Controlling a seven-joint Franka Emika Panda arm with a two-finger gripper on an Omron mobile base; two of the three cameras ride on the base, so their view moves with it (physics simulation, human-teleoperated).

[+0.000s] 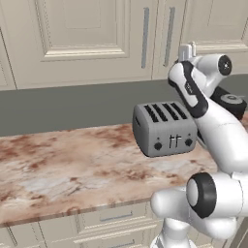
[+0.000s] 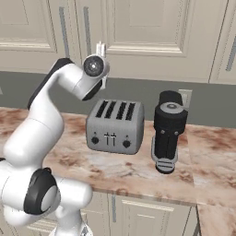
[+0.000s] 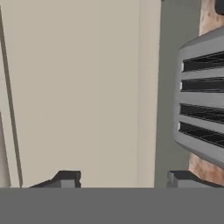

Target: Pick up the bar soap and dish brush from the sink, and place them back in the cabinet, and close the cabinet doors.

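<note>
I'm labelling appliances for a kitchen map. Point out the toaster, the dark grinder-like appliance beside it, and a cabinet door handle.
toaster (image 2: 115, 126): right base view, front face.
dark appliance (image 2: 168, 131): right base view, body.
cabinet door handle (image 1: 145, 38): left base view, mid-bar.

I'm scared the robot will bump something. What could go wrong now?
The gripper, jaws apart and holding nothing, is raised close to the cream panelled cabinet doors, right above the grey four-slot toaster. If the arm swings down or sideways carelessly, it might knock the toaster or scrape a door. The tall black grinder-like appliance beside the toaster looks narrow, so a nudge could perhaps topple it.
</note>
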